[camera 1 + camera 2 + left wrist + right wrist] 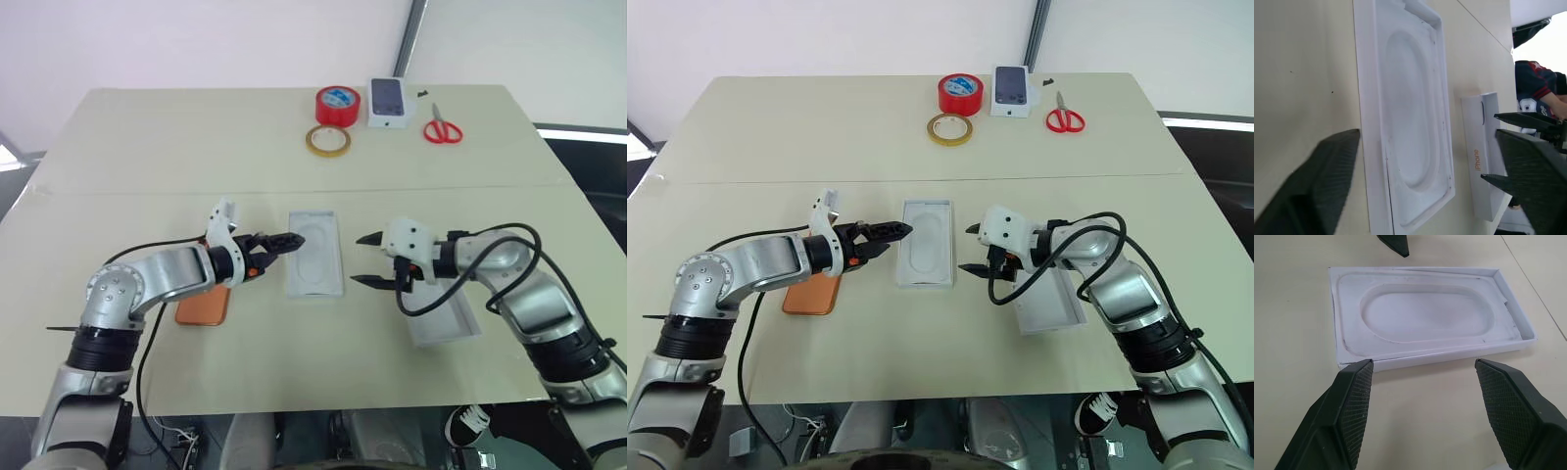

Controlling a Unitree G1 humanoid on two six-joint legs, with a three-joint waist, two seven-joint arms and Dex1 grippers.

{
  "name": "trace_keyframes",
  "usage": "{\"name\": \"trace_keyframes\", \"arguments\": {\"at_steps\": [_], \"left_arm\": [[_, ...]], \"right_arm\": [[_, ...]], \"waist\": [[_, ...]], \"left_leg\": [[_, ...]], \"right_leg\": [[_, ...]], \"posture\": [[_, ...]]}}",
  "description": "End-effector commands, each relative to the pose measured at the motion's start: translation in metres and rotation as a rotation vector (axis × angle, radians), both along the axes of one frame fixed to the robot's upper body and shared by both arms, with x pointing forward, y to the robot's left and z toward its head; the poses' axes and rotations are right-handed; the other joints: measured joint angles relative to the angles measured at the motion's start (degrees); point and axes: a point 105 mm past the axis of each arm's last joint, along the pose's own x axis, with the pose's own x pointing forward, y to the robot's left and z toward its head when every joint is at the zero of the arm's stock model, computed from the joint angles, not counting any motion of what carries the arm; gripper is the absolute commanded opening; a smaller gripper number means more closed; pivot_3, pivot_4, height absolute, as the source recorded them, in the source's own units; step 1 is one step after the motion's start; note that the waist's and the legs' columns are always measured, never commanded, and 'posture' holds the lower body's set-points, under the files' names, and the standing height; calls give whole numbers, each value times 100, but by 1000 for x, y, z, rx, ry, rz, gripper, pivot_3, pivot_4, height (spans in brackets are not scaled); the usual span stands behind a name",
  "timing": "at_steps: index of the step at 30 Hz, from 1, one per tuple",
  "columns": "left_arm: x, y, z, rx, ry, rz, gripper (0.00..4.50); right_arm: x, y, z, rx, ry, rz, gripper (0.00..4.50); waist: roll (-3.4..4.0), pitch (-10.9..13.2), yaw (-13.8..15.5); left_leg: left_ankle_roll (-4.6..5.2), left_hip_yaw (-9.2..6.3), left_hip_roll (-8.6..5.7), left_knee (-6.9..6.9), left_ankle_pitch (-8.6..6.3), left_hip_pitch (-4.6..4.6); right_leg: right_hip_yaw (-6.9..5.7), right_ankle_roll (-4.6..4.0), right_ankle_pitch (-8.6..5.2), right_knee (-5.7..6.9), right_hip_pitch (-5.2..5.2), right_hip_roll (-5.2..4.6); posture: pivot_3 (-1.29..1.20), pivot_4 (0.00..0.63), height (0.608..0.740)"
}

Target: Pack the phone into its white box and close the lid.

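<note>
The orange phone (201, 309) lies flat on the table, partly under my left forearm. My left gripper (289, 241) is open and empty, pointing at the left edge of a shallow white insert (314, 253) with an oval recess. The left wrist view shows its fingers spread wide beside that insert (1405, 122). The white box (446, 321) with tall walls and orange lettering on its side (1484, 161) lies to the right, under my right forearm. My right gripper (362, 260) is open and empty, facing the insert's right edge (1425, 313) without touching it. Which piece is the lid I cannot tell.
At the table's far side are a red tape roll (335, 105), a tan tape ring (328, 140), a small white box (389, 102) with a dark phone picture, and red scissors (443, 128). Black cables hang from both forearms.
</note>
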Motion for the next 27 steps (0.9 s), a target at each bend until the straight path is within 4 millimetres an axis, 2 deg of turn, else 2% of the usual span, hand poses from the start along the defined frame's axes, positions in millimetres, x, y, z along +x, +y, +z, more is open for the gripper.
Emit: {"name": "trace_keyframes", "arguments": {"at_steps": [1, 4, 9, 12, 15, 20, 24, 27], "left_arm": [[2, 9, 34, -65, -146, 28, 4471], [6, 20, 47, -26, -250, 61, 4500], [11, 44, 55, 207, -460, 100, 4500], [6, 59, 49, 403, -578, 61, 4500], [-8, 66, 36, 548, -662, -53, 4500], [-33, 74, 19, 580, -684, -210, 4500], [-51, 83, 4, 605, -650, -305, 4500], [-62, 81, -1, 599, -641, -350, 4500]], "right_arm": [[12, 2, 17, 26, -58, -37, 3486], [23, 5, 22, 48, -57, -81, 2688], [30, 25, 22, 50, -53, -78, 41], [37, 43, 20, 48, -59, -87, 41], [43, 59, 17, 34, -85, -85, 41], [62, 73, 4, -29, -114, -133, 41], [70, 83, -5, -67, -120, -136, 41], [79, 84, -12, -123, -153, -169, 41]], "waist": [[0, 0, -2], [0, 0, 1], [2, 2, -1], [6, 4, -37], [15, 10, -24], [18, 12, -3], [20, 16, -39], [20, 16, -45]], "left_leg": [[0, 0, 1, 0, 0, 0], [-1, 0, 0, 0, 0, 0], [-1, 2, 0, -4, 0, 0], [-4, 6, 1, -10, 2, 0], [-6, 12, 2, -18, 3, 1], [-6, 17, 3, -22, 2, 0], [-1, 17, 3, -22, -1, 0], [18, 17, 4, -24, -12, -1]], "right_leg": [[0, 0, 0, 0, 0, 1], [0, 0, 0, 0, -1, 1], [0, 0, 0, -2, -2, 1], [2, -1, 0, -1, -8, 2], [6, -1, 0, 0, -16, 0], [10, -2, 0, -1, -22, -4], [10, -3, 1, 4, -25, -7], [11, -3, 1, 7, -31, -7]], "posture": [[0, 150, 740], [0, 150, 740], [0, 150, 740], [0, 150, 740], [0, 150, 740], [0, 150, 740], [0, 150, 740], [0, 150, 740]]}}
